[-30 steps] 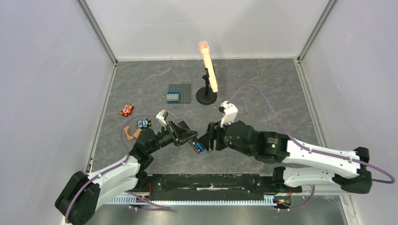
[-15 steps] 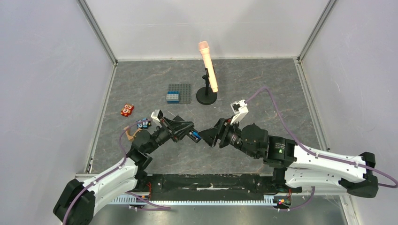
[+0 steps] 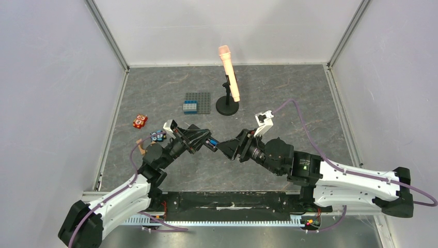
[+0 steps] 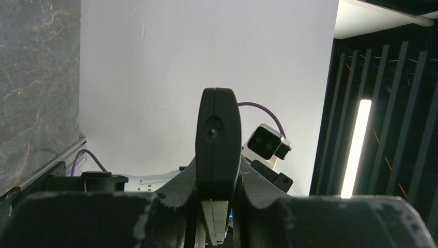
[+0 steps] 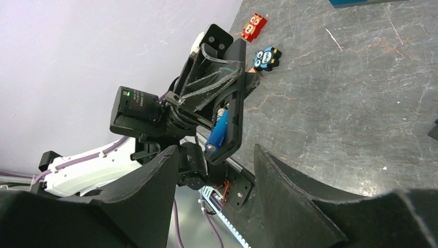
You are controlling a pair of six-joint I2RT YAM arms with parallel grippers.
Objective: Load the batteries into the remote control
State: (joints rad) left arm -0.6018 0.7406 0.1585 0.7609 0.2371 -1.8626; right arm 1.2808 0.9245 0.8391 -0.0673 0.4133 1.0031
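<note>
**One battery seated, remote held off the desk**

The slim flat black plastic remote control [image 5: 236, 124] hangs in the air above the near middle of the grey stone-patterned desk [image 3: 268, 93], clamped by the left tool [image 3: 199, 138], whose fingers are closed on its sides. Its back compartment is uncovered and faces the right tool [image 3: 223, 147]. A small blue cylindrical battery [image 5: 217, 133] lies lengthwise in that compartment, so I judge at least one cell loaded. Whether a second sits beside it cannot be told, and no spare battery or back cover shows in any view. Whatever cell is missing and the cover would be what is left.

The right tool stands with its fingers spread and nothing between them. It is just right of the remote's end and pointed at the seated battery, close to it but not touching.
</note>
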